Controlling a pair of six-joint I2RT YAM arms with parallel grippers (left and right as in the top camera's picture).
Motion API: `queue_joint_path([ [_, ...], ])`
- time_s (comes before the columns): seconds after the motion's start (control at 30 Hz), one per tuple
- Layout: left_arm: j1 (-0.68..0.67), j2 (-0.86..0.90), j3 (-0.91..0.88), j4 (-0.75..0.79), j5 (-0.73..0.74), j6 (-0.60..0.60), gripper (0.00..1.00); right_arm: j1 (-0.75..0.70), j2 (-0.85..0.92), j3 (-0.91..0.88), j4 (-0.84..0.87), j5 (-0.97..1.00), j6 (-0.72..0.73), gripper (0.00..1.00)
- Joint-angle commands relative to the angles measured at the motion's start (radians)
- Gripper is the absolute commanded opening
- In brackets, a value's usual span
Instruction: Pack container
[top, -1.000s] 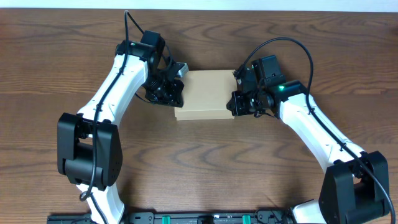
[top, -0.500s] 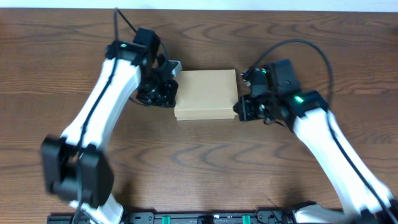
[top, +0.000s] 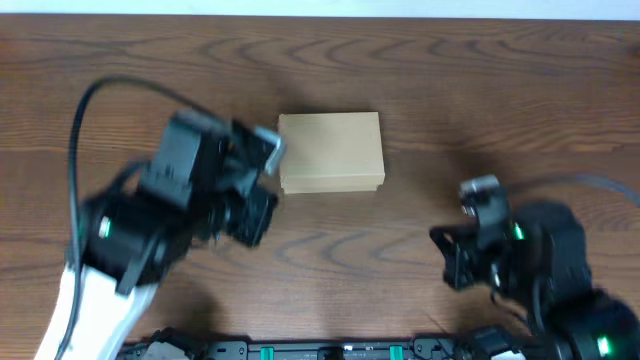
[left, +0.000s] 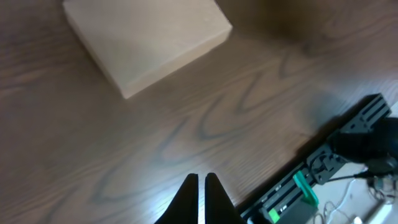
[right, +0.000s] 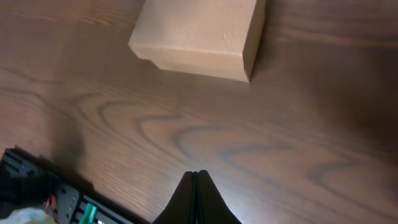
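The left arm and right arm sit folded near the robot's base, blurred in the overhead view. The left gripper is closed to a thin slit, holding nothing. The right gripper is pressed fully closed, also holding nothing.

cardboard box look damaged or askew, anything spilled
Nothing stands out. The cardboard box sits flat on the wooden table with its lid closed, no dents or spills visible. The left gripper and right gripper are apart from it.

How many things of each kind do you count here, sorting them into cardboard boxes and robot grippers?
Tan cardboard container: 1
Robot grippers: 2, the left gripper and the right gripper
Total: 3
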Motion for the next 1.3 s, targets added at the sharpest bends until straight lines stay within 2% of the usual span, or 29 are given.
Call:
queue_joint_path([
  [0.0, -0.036, -0.100, -0.168, 0.044, -0.059, -0.094, 0.06, 0.002, -0.114, -0.111, -0.007, 0.015, 0.043, 0.02],
  [0.23, -0.042, -0.267, -0.481, 0.179, -0.076, -0.204, 0.06, 0.002, -0.292, -0.303, 0.000, -0.004, 0.173, 0.01],
  [0.27, -0.042, -0.273, -0.497, 0.186, -0.077, -0.211, 0.06, 0.002, -0.296, -0.307, 0.002, -0.005, 0.187, 0.08],
  [0.3, -0.042, -0.274, -0.505, 0.188, -0.079, -0.217, 0.11, 0.002, -0.297, -0.307, 0.002, -0.005, 0.198, 0.24],
  [0.33, -0.041, -0.272, -0.509, 0.188, -0.080, -0.219, 0.33, 0.002, -0.296, -0.307, 0.003, -0.011, 0.210, 0.50],
  [0.37, -0.041, -0.269, -0.510, 0.187, -0.083, -0.219, 0.77, 0.002, -0.296, -0.307, 0.002, -0.017, 0.225, 0.74],
  [0.4, -0.041, -0.267, -0.510, 0.187, -0.083, -0.219, 0.95, 0.002, -0.296, -0.307, 0.001, -0.016, 0.237, 0.99],
  [0.5, -0.041, -0.260, -0.510, 0.180, -0.082, -0.219, 0.95, 0.002, -0.296, -0.307, -0.018, -0.016, 0.272, 0.99],
  [1.27, -0.042, -0.267, -0.510, 0.174, -0.095, -0.205, 0.95, 0.002, -0.296, -0.307, -0.018, -0.022, 0.271, 0.99],
])
